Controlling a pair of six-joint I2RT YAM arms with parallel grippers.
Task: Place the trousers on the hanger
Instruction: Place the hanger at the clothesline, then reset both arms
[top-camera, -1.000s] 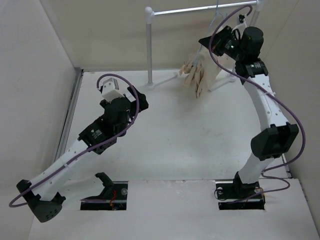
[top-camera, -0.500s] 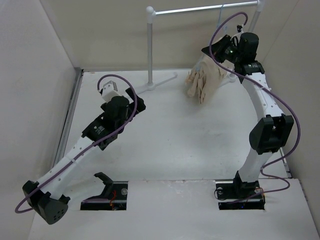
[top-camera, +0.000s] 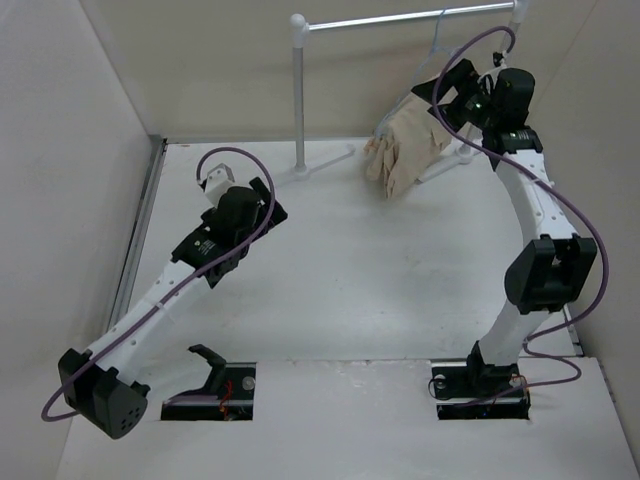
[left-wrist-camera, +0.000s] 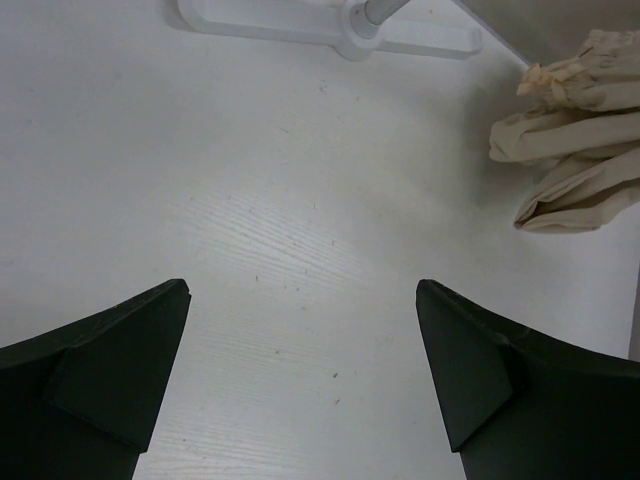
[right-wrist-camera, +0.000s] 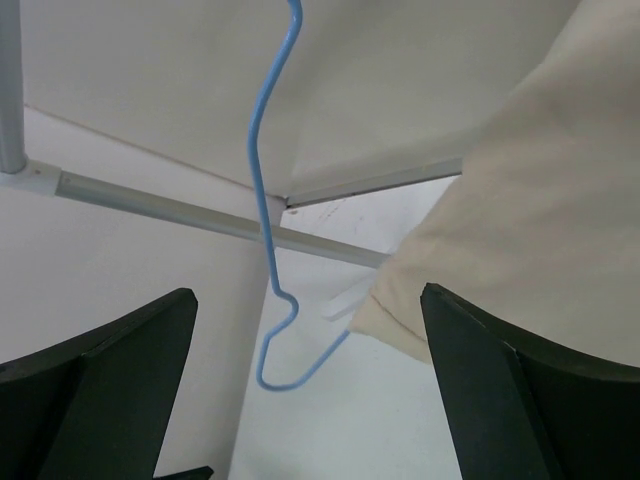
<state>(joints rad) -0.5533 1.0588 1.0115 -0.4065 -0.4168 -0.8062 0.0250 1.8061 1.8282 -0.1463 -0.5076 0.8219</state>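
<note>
The beige trousers (top-camera: 405, 145) hang folded over the thin pale hanger (top-camera: 437, 35), whose hook is on the rack bar at the back right. In the right wrist view the hanger (right-wrist-camera: 268, 230) shows as a pale blue wire, its lower corner running under the trousers (right-wrist-camera: 530, 220). My right gripper (top-camera: 447, 88) is open right beside the trousers' top and holds nothing (right-wrist-camera: 310, 390). My left gripper (top-camera: 262, 205) is open above bare table at the left (left-wrist-camera: 303, 370). The trousers' hems (left-wrist-camera: 575, 130) show at the far right of its view.
The white-posted clothes rack (top-camera: 298, 90) stands at the back, with a metal bar (top-camera: 400, 18) on top. Its flat foot (left-wrist-camera: 330, 25) lies ahead of the left gripper. Walls enclose the table on the left, back and right.
My right gripper has gone from shut to open beside the hanger and shifted slightly right. The trousers swung a little. The left arm has moved lower.
</note>
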